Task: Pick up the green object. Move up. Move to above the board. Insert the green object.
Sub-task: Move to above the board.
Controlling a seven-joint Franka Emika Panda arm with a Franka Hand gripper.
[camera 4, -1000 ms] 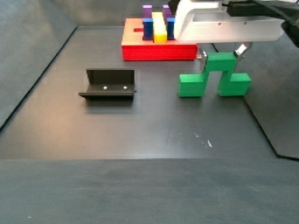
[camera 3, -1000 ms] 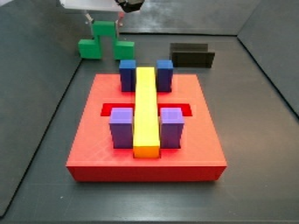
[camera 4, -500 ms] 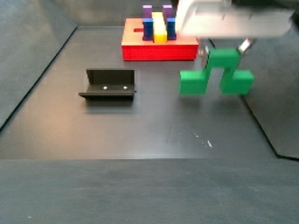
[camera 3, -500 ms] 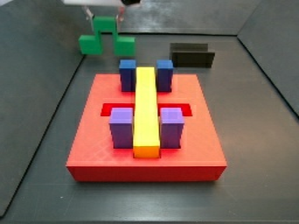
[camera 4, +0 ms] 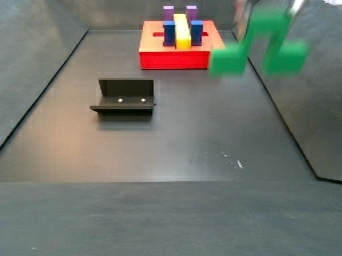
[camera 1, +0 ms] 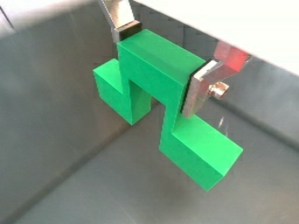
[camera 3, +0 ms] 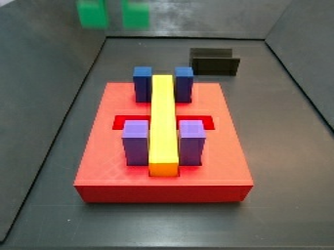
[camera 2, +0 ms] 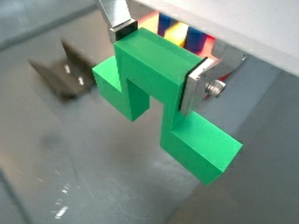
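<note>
Gripper point(camera 1: 163, 59) clamped on green object point(camera 1: 160, 96), beyond the board point(camera 3: 162, 156).

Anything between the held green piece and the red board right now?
Nothing visible. The gripper holds the green object clear above the floor; in a side view it hangs beside the board, with open space between. The fixture sits off to the side.
</note>
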